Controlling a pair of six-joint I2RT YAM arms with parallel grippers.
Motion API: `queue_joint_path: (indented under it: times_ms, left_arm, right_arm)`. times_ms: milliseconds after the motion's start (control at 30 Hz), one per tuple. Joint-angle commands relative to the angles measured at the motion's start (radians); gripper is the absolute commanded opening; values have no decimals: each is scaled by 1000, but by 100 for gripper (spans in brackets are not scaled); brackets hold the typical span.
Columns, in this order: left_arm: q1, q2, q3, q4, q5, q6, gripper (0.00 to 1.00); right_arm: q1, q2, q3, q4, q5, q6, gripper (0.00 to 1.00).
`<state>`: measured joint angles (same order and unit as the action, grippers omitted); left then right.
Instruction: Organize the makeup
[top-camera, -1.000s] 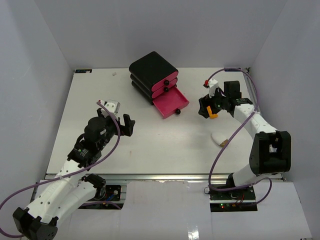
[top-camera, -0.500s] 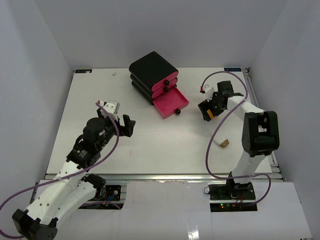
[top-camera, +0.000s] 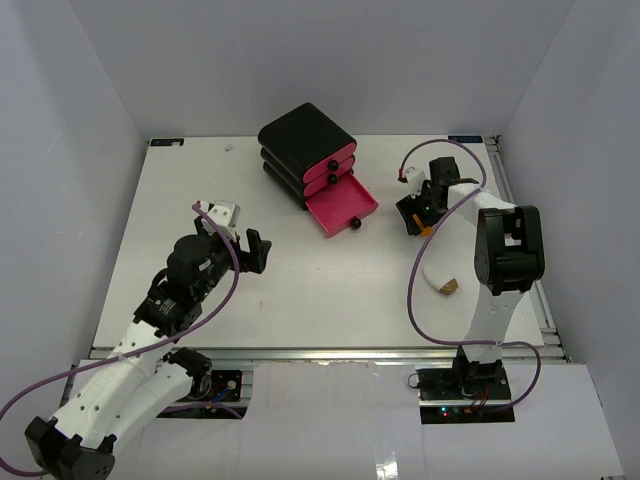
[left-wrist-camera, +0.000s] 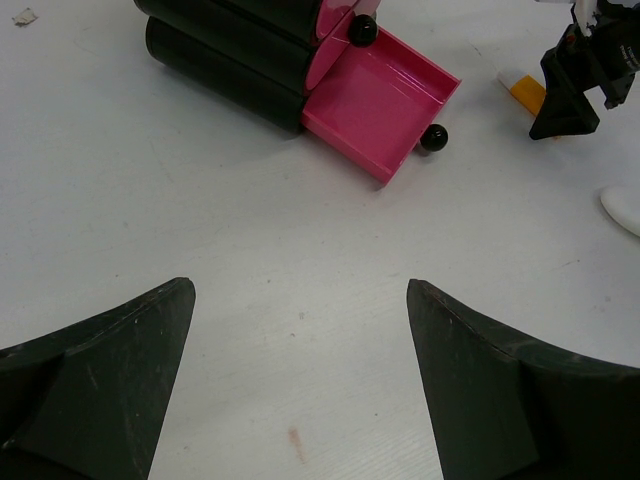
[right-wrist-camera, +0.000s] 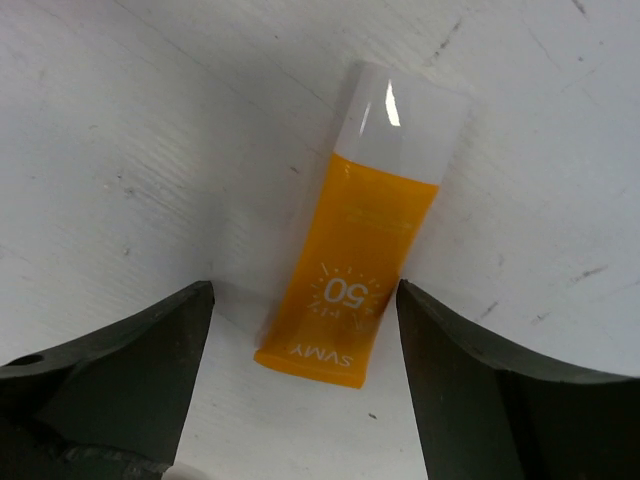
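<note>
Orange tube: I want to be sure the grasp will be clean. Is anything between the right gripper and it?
Nothing visible. The right gripper is open and straddles the orange tube, which lies flat on the table. Only bare table shows between the gripper and the tube on either side.

soft, even light from above fills the white enclosure. the worktop (top-camera: 300, 290) is bright, with only faint, short shadows beside the drawer box (top-camera: 305, 135) and the arms. a small white glare spot sits on the cap of the orange tube (right-wrist-camera: 355, 300); its print is sharp. the fingers (right-wrist-camera: 110, 370) of the right tool (right-wrist-camera: 302, 290) look dark and slightly soft-edged.
</note>
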<state>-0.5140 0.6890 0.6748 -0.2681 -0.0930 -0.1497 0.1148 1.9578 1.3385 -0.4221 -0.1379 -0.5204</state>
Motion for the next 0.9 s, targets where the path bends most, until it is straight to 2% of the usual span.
queue_joint_path:
  times_ms: [0, 167, 300, 467, 567, 700, 867]
  left_arm:
    - [5, -2, -12, 18, -2, 2, 98]
    - [5, 3, -11, 17, -4, 1, 98]
    - [3, 3, -12, 17, -2, 1, 98]
    - [5, 3, -12, 17, -4, 1, 98]
    - [4, 3, -12, 17, -4, 1, 98]
    - [5, 2, -11, 18, 2, 1, 98]
    - [5, -2, -9, 17, 7, 1, 98]
  right_arm:
    - [-27, 13, 41, -14, -32, 0, 75]
    - [-38, 23, 39, -14, -51, 3, 62]
    - [-38, 27, 35, -15, -41, 3, 43]
    - [-38, 12, 23, -12, -39, -6, 27]
    - [-38, -25, 14, -9, -57, -21, 22]
    - [-28, -131, -23, -4, -129, -64, 20]
    - [125, -275, -93, 10, -105, -220, 19]
